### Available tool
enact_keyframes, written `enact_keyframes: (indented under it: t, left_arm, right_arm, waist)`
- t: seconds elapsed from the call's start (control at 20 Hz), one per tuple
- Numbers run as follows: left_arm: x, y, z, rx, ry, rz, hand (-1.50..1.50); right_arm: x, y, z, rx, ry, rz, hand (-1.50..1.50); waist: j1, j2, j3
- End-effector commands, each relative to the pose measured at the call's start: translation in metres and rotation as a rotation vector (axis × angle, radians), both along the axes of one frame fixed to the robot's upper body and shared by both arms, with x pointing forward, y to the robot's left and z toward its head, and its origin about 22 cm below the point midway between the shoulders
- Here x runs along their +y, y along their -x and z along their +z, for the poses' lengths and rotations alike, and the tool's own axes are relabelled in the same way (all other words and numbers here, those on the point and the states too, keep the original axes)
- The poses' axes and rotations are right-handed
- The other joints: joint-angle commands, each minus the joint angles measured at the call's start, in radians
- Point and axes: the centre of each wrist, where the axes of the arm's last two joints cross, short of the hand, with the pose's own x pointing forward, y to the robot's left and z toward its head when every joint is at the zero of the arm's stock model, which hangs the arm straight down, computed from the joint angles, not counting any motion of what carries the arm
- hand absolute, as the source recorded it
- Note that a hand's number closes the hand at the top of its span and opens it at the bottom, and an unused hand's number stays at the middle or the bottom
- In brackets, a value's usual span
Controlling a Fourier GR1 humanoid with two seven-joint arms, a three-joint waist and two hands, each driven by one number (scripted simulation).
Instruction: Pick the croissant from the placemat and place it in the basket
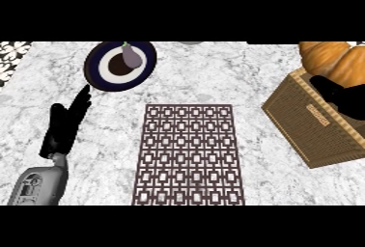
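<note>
The croissant [331, 60] is off the placemat [189, 154] and sits high at the far right, above the wicker basket [314, 123], with the right hand [345, 99] curled round its lower side; the black fingers lie across the basket's top edge, so whether the pastry already rests inside or hangs just over the opening cannot be told from this angle. The basket stands tilted on the marble table [214, 77], just to the right of the placemat and apart from it, a small label on its near wall. The placemat, a dark brown lattice rectangle, lies in the middle of the table and runs toward the lower edge of the view, with nothing on it. Up at the far left a dark blue plate [96, 72] with a white ring carries a small purple eggplant [132, 57]. The left hand [65, 125] shows at the left, fingers straight and relaxed, holding nothing, its fingertips pointing toward the plate's near rim and seemingly just short of it; its grey forearm [39, 185] enters from the lower left corner.
</note>
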Motion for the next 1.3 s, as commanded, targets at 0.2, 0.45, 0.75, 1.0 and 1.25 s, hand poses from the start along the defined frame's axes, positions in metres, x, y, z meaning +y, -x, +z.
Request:
enact_keyframes:
  t: [0.2,0.45,0.75,1.0,1.25]
  left_arm:
    - [-0.011,-0.009,0.005,-0.006,-0.003,-0.013,0.00]
    - [-0.006,-0.004,-0.004,0.010,0.030,-0.019,0.00]
    - [0.004,-0.012,0.008,0.000,0.014,-0.023,0.00]
    - [0.006,0.000,-0.001,-0.004,0.010,-0.018,0.00]
    - [-0.012,-0.005,0.005,-0.007,0.008,-0.013,0.00]
  right_arm:
    - [-0.079,-0.040,-0.005,0.060,0.073,-0.094,1.50]
    - [-0.115,-0.029,-0.025,0.099,0.041,0.008,1.50]
    - [-0.126,-0.062,-0.056,0.142,0.071,0.020,1.50]
    - [-0.144,-0.083,-0.099,0.174,-0.008,0.022,1.50]
    - [-0.149,-0.085,-0.122,0.278,-0.186,-0.002,-1.50]
  waist:
    - [0.014,0.006,0.001]
    - [0.005,0.002,0.001]
    - [0.013,0.004,0.001]
    - [0.019,0.006,0.001]
    - [0.009,0.002,0.001]
